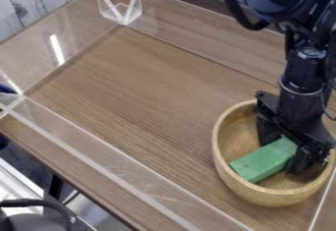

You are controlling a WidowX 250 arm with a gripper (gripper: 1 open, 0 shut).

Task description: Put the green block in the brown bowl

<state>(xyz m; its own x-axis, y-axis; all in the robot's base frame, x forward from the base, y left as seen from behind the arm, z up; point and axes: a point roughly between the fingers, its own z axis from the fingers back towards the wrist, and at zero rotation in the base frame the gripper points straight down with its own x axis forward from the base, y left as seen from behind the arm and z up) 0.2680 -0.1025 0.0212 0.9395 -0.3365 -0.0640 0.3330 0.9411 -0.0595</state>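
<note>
The green block (264,160) lies inside the brown bowl (234,134), a round tan wooden bowl at the table's right front. My gripper (292,150) reaches down into the bowl just behind and above the block. Its black fingers (312,158) stand apart, one on each side of the block's far end, and they do not squeeze it. The block rests on the bowl's floor, tilted slightly up toward the right.
A low clear plastic wall (79,127) runs around the wooden table top (132,87). At the far corner a clear plastic bracket (118,6) stands up. The black arm (282,9) rises from the bowl toward the top right.
</note>
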